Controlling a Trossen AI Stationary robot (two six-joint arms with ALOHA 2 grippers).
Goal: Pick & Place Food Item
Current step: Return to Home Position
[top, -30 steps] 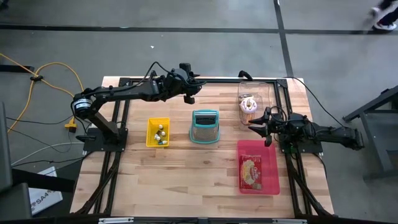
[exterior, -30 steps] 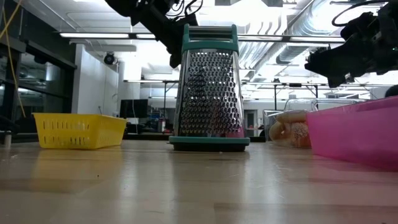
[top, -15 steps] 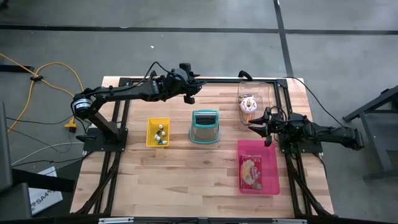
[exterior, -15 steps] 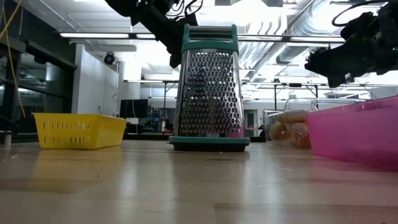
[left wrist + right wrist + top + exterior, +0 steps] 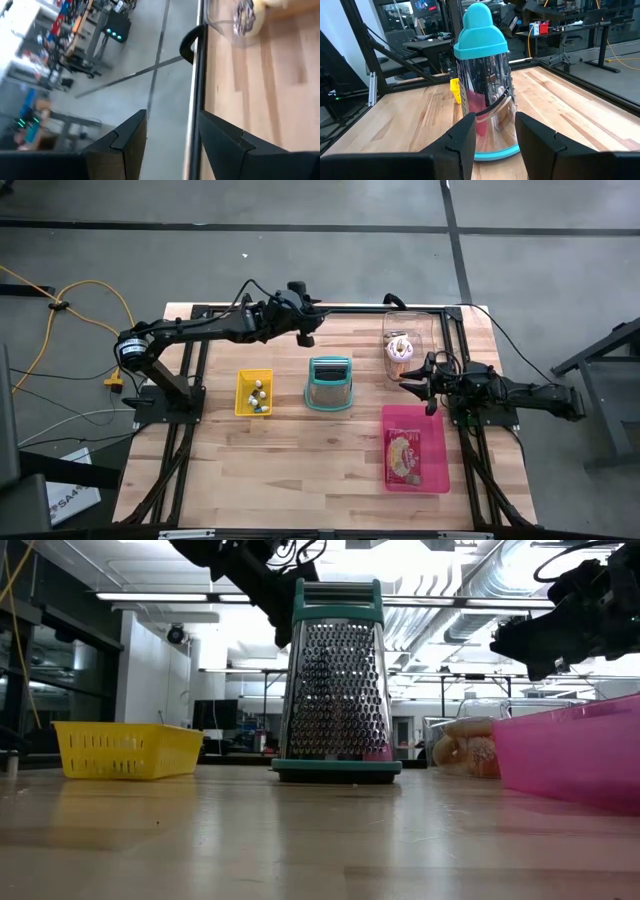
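A clear tub of doughnuts stands at the table's far right. A pink tray near the right edge holds a food packet. My left gripper hovers open high over the table's far edge, left of the tub, with nothing between its fingers. My right gripper waits open at the right, between tub and tray, pointing level at the grater. It holds nothing.
A teal-topped metal grater stands upright mid-table. Left of it sits a yellow basket with small items. The table's black frame runs along the far edge under my left gripper. Bare wood lies along the near half.
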